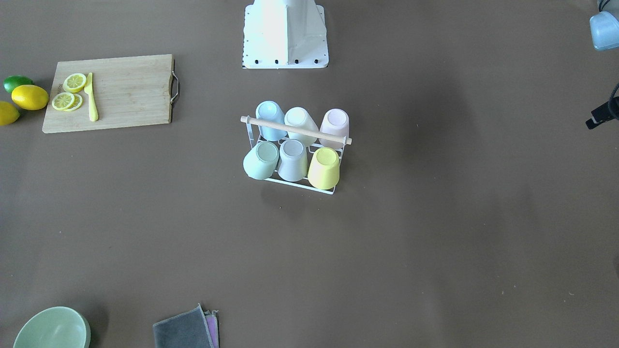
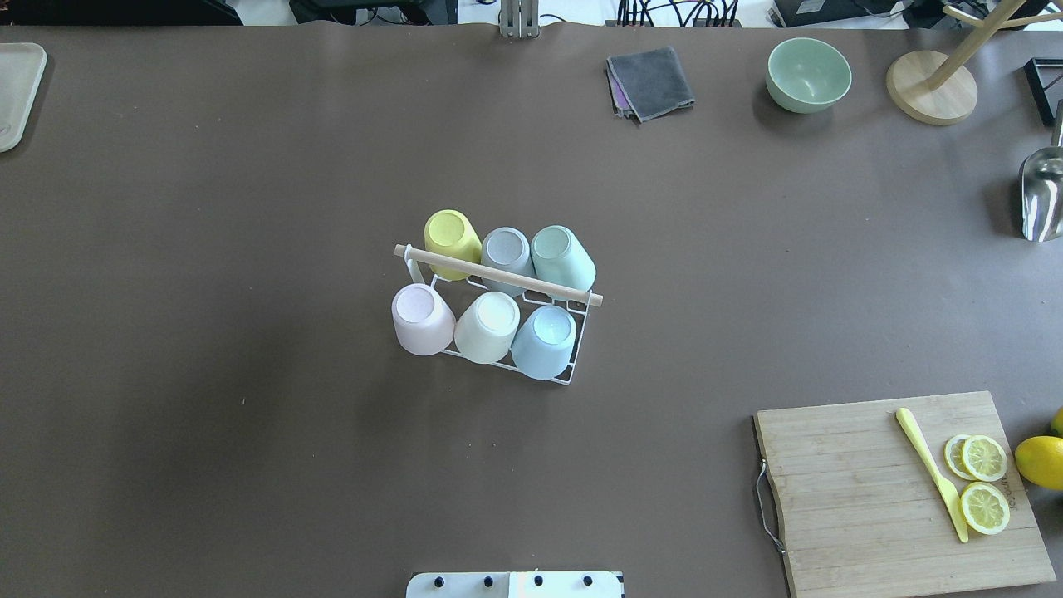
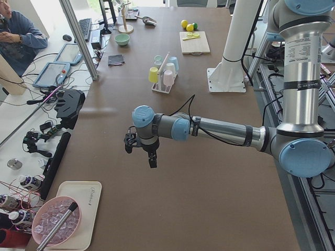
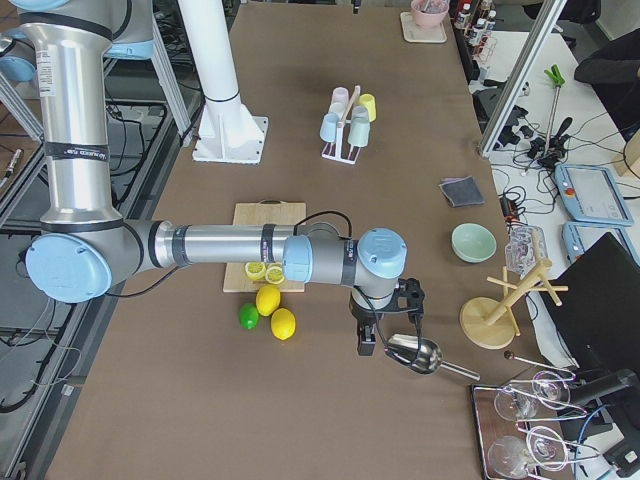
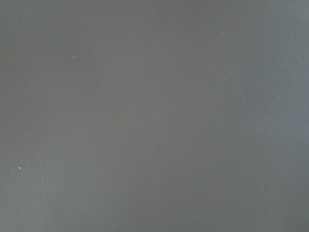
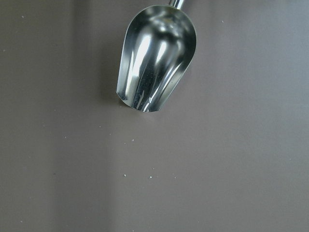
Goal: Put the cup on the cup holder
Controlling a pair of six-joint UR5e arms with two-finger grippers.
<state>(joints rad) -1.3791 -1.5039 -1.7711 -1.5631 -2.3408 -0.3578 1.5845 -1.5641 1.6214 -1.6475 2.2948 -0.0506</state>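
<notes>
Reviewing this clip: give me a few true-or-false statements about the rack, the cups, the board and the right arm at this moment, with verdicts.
1. All six places on the cup holder are filled. True.
2. The yellow cup lies on its side next to the rack. False: it sits upside down on the holder, at the end of one row.
3. The cutting board carries lemon slices and a yellow knife. True.
4. The right pincer holds a cup. False: no cup is in it; it hangs near the metal scoop, far from the rack.
</notes>
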